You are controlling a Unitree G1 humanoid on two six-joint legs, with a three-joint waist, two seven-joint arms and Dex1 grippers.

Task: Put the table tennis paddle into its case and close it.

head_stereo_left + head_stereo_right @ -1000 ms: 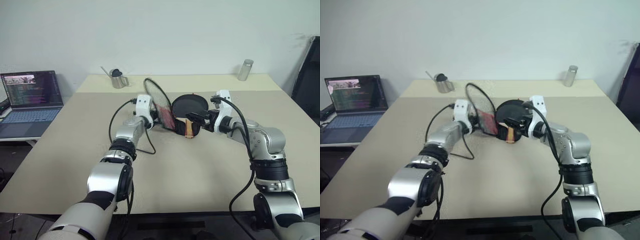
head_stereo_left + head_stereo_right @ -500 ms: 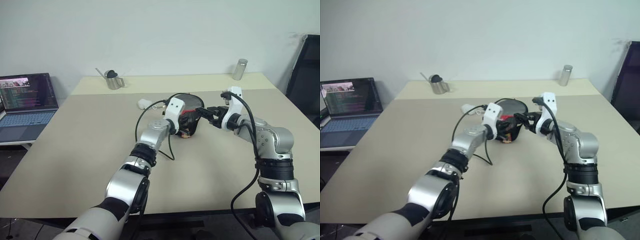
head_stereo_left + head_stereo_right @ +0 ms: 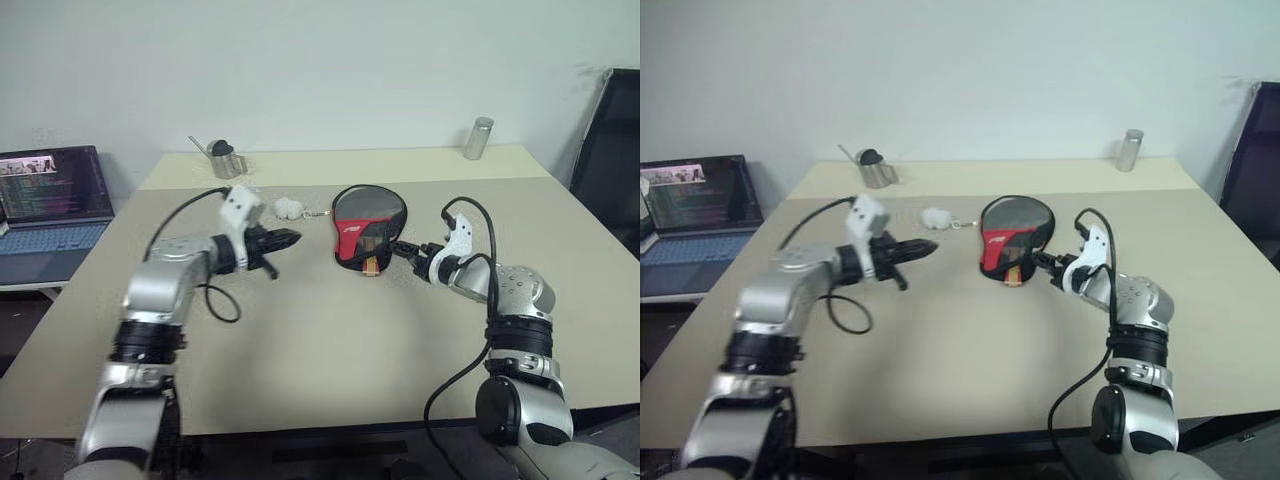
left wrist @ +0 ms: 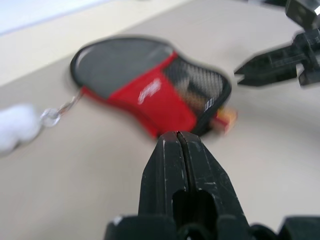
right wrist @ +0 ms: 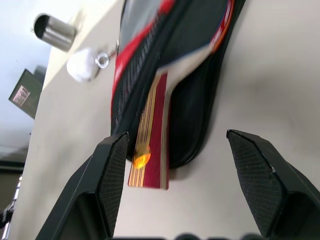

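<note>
The case (image 3: 1011, 227) lies flat near the middle of the tabletop (image 3: 970, 350), its grey upper part toward the far edge and its red lower part toward the near edge. The handle of the table tennis paddle (image 3: 1013, 274) protrudes from the lower end of the case. The right gripper (image 3: 1042, 264) is just beside that handle, fingers apart, holding nothing. The left gripper (image 3: 921, 247) is well apart from the case on its left, fingers together, empty. A white fluffy ball (image 3: 935, 217) with a key ring lies between them. A metal cup (image 3: 878, 171) and a metal cylinder (image 3: 1129, 151) stand along the far edge. A laptop (image 3: 698, 214) sits beyond the left edge.
</note>
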